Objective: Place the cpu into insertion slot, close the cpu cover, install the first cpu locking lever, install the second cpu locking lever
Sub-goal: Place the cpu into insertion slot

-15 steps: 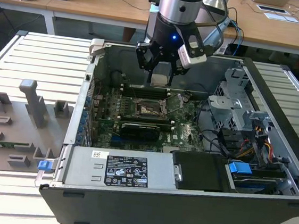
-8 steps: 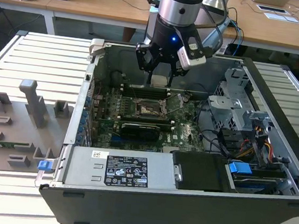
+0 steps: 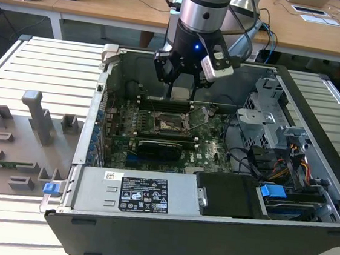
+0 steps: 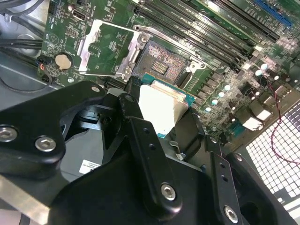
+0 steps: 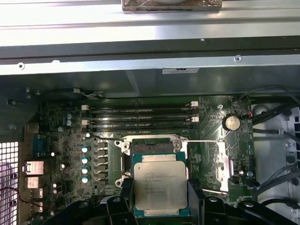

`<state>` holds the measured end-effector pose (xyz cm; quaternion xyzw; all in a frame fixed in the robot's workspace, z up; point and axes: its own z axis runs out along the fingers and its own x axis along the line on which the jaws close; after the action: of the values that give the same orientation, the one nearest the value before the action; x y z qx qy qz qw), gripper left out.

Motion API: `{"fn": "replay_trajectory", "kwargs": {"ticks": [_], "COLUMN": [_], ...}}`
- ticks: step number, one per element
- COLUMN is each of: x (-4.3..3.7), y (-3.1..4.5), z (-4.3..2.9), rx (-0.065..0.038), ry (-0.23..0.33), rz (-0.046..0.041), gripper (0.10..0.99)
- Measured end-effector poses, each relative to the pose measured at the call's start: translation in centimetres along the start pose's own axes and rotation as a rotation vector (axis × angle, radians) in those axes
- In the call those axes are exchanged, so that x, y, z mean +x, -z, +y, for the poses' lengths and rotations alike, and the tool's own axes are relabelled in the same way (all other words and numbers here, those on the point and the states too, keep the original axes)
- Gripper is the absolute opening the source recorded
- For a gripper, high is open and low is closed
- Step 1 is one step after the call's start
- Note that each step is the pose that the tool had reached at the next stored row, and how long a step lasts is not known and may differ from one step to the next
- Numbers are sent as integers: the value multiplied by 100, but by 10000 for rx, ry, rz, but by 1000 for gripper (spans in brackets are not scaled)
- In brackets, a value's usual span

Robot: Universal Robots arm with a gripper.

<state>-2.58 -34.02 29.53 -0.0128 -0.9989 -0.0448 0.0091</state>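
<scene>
Silver-grey metal tops the cpu (image 5: pixel 159 185) in the first wrist view. Two black fingers (image 5: pixel 194 199) clamp its opposite edges. The chip overlaps one edge of the bare insertion slot (image 5: pixel 150 146) and is not seated in it. The cpu cover (image 5: pixel 220 164) lies flipped open beside the slot.

Second wrist view: the chip is held above the green board, just beside the slot, and the cover frame is swung fully back.

Exterior view: the gripper (image 3: pixel 180 86) hangs inside the open computer case (image 3: pixel 176 238), over the motherboard (image 3: pixel 216 153), near the case's far wall.
</scene>
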Motion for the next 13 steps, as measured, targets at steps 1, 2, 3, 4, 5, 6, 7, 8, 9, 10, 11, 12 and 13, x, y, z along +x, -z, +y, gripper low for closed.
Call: {"fn": "replay_trajectory", "kwargs": {"ticks": [1, 2, 3, 4, 5, 6, 7, 8, 9, 10, 11, 12, 13], "x": [0, 0, 0, 0, 0, -1, -1, -1, -1, -1, -1, -1, -1], "y": [-6, -13, -21, -27, -31, -35, -42, -47, -50, -57, -61, -68, -74], "z": [-1, -1, -2, -2, -3, -3, -4, -4, -5, -5, -6, -6, -7], "rx": [0, 1, 0, 0, 0, 1, 1, 0, 1, 0, 1, 1, 0], "ry": [0, 0, -1, -1, 0, 0, -1, 0, 0, 0, 0, 0, 0], "rz": [0, 0, 0, 0, 0, 0, 0, 0, 0, 0, 0, 0, 0], "gripper": [545, 545, 545, 545, 545, 545, 545, 545, 545, 545, 545, 545, 545]}}
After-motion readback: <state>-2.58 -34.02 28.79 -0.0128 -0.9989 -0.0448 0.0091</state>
